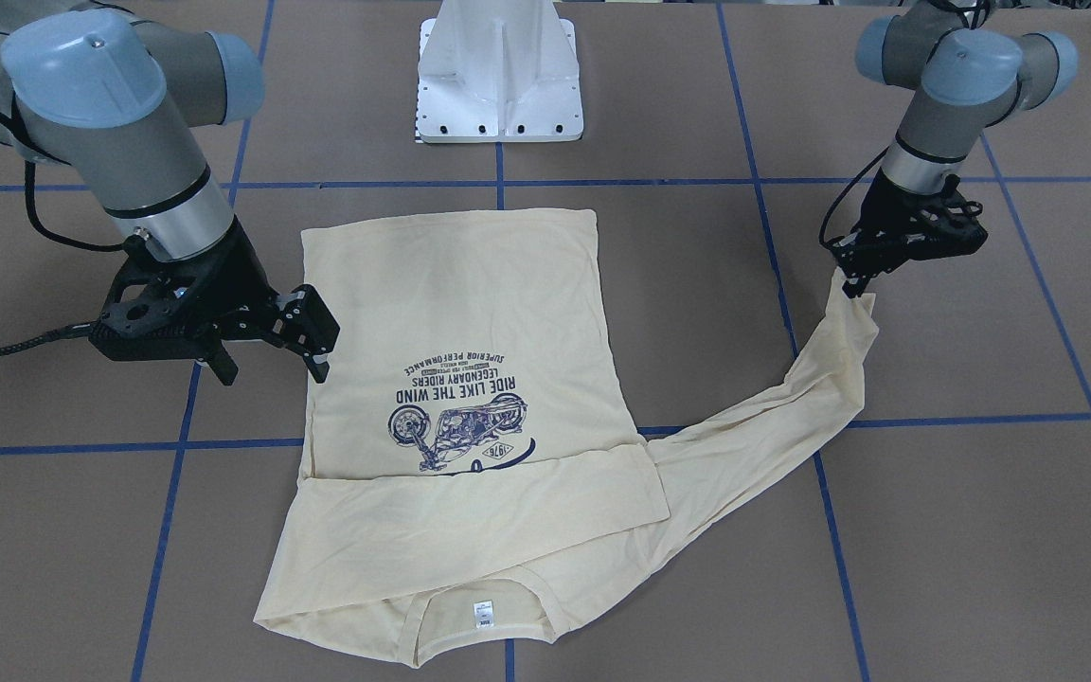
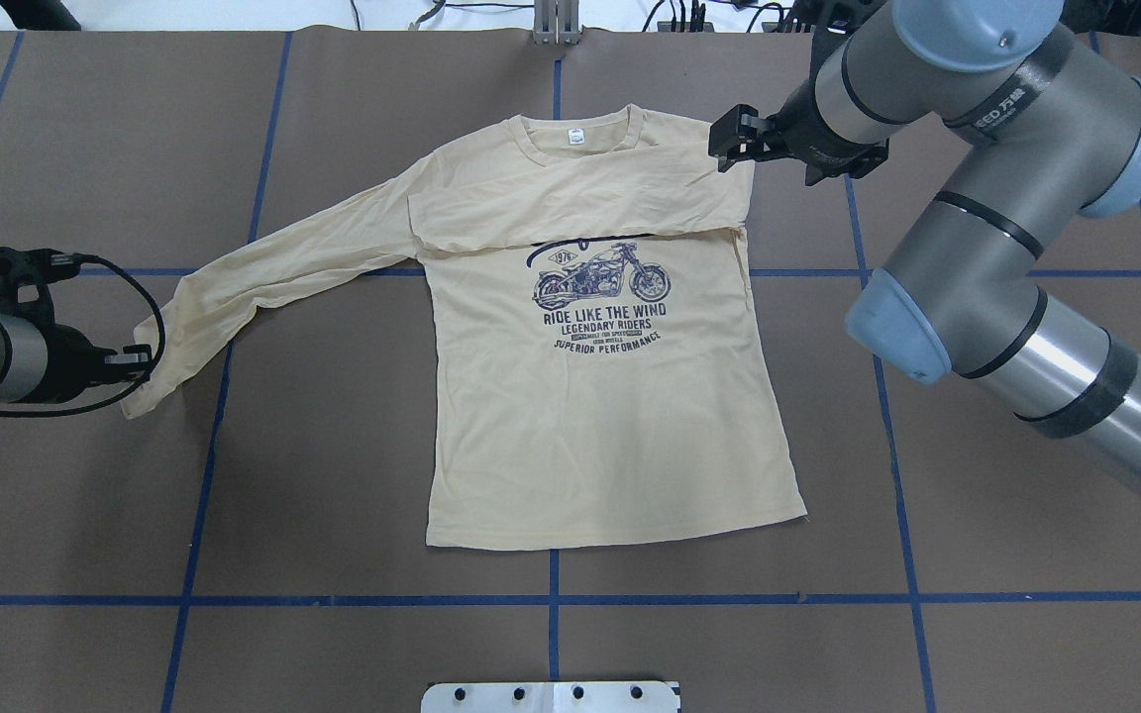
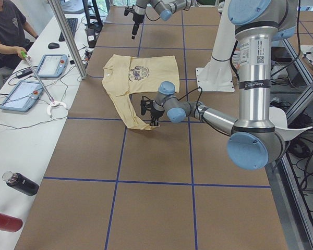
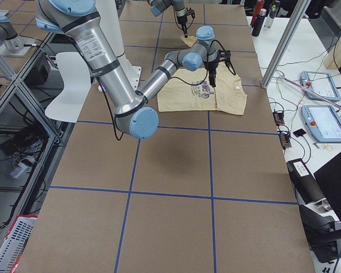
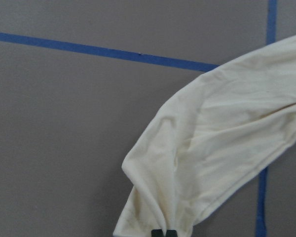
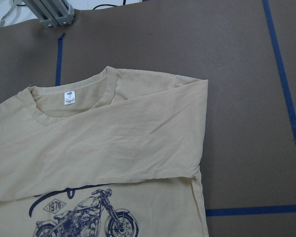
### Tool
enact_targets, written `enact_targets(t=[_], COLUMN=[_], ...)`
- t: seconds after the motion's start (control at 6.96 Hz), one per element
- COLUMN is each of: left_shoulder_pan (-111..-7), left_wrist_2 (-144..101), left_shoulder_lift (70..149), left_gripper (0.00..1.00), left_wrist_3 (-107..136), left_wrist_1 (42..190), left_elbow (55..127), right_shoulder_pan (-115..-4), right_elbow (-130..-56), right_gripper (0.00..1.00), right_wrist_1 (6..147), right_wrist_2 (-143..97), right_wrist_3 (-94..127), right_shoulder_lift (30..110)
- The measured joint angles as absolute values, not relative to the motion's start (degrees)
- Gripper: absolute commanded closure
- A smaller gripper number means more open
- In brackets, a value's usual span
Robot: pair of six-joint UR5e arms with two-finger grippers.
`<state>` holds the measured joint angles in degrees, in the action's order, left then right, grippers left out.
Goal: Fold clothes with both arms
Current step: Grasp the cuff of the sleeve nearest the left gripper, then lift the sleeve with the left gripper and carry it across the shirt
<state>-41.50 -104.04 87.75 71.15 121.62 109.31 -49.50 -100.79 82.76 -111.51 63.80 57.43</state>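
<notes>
Cream long-sleeved T-shirt (image 2: 610,426) flat on the brown table (image 2: 927,495), motorcycle print (image 2: 605,287) up, neck label (image 2: 575,137) at the edge far from the robot. Right sleeve (image 2: 580,203) already laid across the chest, just above the print. Left sleeve (image 2: 283,267) not yet folded: its long axis runs on a slant from the shoulder out toward the robot's left and back toward the robot, well clear of the body panel. Left gripper (image 2: 135,361) has the cuff (image 5: 158,212); in the left wrist view the fingertips (image 5: 164,232) are pinched together with cloth bunched between them, cuff lifted a little off the table. Right gripper (image 1: 273,374) hovers by the right shoulder seam, jaws spread wide, nothing in them. Judgement: the shirt body lies to the right of the left claw and farther from the robot, so the coming move is a carry of the cuff along that line, across the chest onto the folded sleeve. Left arm is the nearer one and the one holding.
</notes>
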Motion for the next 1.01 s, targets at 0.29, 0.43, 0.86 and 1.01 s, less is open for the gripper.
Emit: enact_targets(t=[0.29, 0.43, 0.86, 1.01], left_shoulder_pan=[-47.6, -51.2, -59.3, -60.0], left_wrist_2=[-109.1, -113.6, -127.0, -129.8], left_shoulder_lift=[96.6, 103.0, 116.8, 120.0], left_gripper=[1.0, 1.0, 1.0, 1.0], left_wrist_3=[73.0, 75.5, 84.3, 88.4], left_wrist_1=[121.1, 121.0, 121.3, 121.6], left_elbow=[105.8, 101.8, 95.5, 95.4], right_shoulder_pan=[-50.6, -51.9, -54.9, -55.5], right_elbow=[-101.2, -102.3, -107.5, -108.6], right_gripper=[0.0, 0.0, 0.0, 0.0], right_wrist_1=[82.9, 83.1, 85.3, 87.2], right_wrist_2=[-113.4, -115.0, -116.9, -117.1], right_wrist_3=[63.5, 62.7, 54.2, 51.3], right_shoulder_lift=[58.8, 61.1, 71.7, 73.7])
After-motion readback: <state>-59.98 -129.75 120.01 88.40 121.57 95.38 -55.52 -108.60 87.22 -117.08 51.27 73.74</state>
